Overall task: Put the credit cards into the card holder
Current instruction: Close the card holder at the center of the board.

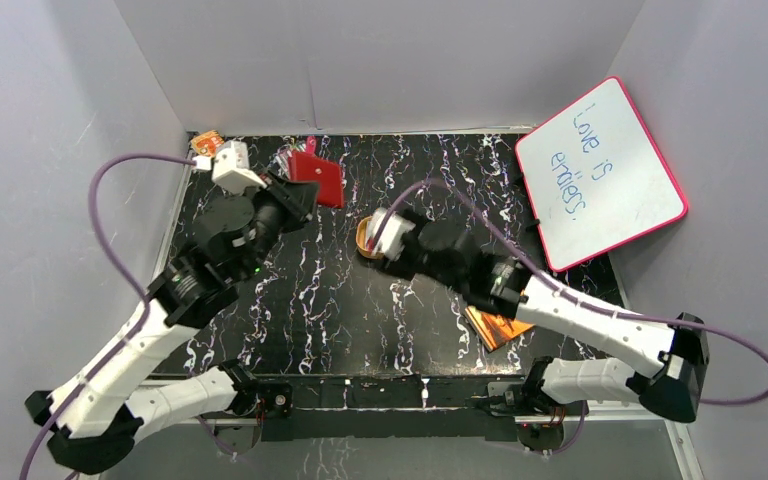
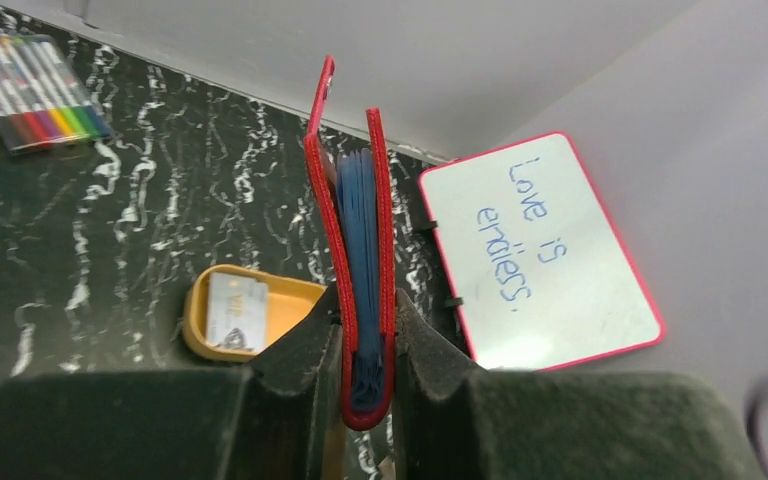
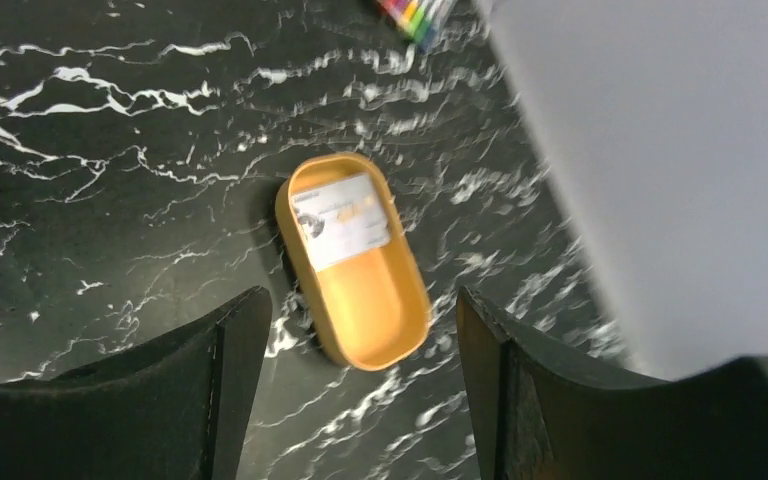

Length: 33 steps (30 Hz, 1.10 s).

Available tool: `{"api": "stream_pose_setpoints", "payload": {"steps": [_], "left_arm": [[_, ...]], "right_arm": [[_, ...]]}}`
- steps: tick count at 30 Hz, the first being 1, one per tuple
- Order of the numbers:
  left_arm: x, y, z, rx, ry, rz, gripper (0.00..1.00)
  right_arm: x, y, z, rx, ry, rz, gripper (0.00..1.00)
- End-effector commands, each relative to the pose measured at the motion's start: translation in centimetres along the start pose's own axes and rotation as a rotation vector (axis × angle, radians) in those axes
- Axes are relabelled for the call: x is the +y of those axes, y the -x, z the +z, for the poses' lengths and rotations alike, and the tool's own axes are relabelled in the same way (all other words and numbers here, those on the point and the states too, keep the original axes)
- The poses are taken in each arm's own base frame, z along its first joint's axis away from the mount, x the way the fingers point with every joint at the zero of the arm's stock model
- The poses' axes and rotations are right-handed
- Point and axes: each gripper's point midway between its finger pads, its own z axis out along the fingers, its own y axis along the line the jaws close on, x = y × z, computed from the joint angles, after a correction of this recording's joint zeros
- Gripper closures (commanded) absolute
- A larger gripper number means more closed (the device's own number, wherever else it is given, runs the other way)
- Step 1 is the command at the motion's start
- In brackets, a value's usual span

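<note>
The card holder [image 2: 364, 215], dark red with bluish pockets inside, stands on edge and nearly folded, and my left gripper [image 2: 365, 300] is shut on its lower end. From above, it [image 1: 322, 178] is at the back left of the table, at the tip of the left gripper [image 1: 303, 196]. One pale credit card [image 3: 345, 220] with dark print lies in the far end of an orange oval tin [image 3: 370, 305]. My right gripper [image 3: 362, 300] hangs open above the tin's near end, holding nothing. The same card [image 2: 235, 310] shows in the left wrist view.
A pink-framed whiteboard [image 1: 600, 170] leans at the back right. A pack of coloured markers [image 2: 35, 95] lies at the back, left of centre. An orange booklet [image 1: 495, 326] lies under the right forearm. Grey walls enclose the black marbled table [image 1: 320, 300].
</note>
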Motion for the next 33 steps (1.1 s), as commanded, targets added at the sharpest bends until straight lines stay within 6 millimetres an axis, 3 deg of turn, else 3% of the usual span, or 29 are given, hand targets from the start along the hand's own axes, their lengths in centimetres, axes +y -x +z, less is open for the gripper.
{"api": "stream_pose_setpoints", "payload": {"steps": [1, 4, 8, 12, 17, 19, 21, 28, 33], "left_arm": [[3.2, -0.9, -3.3, 0.098, 0.041, 0.187, 1.00], [3.2, -3.9, -5.2, 0.241, -0.048, 0.210, 1.00], [1.6, -7.9, -7.7, 0.406, -0.245, 0.175, 1.00], [-0.5, -10.9, -10.4, 0.530, -0.463, 0.119, 1.00], [-2.4, -11.5, -13.1, 0.569, -0.668, 0.101, 1.00], [-3.3, -11.3, -14.2, 0.564, -0.763, 0.106, 1.00], [-4.0, -11.4, -14.7, 0.583, -0.816, 0.120, 1.00], [-4.5, -11.0, -15.4, 0.589, -0.852, 0.119, 1.00], [-4.5, -11.0, -15.7, 0.593, -0.856, 0.114, 1.00]], "right_arm": [[-0.5, -1.3, 0.4, -0.089, 0.233, 0.683, 0.24], [-3.6, -1.3, 0.0, -0.173, 0.241, 0.925, 0.25], [-4.5, 0.3, -2.0, -0.271, 0.264, 1.048, 0.26], [-5.4, 1.2, -5.3, -0.352, 0.207, 1.060, 0.25], [-5.3, 2.3, -8.7, -0.329, 0.243, 1.044, 0.23], [-3.1, 3.5, -9.7, -0.295, 0.410, 1.038, 0.23], [-2.5, 5.0, -10.6, -0.347, 0.502, 1.048, 0.23], [-2.1, 7.8, -12.0, -0.486, 0.646, 1.087, 0.23], [-1.8, 8.2, -11.8, -0.494, 0.705, 1.125, 0.34]]}}
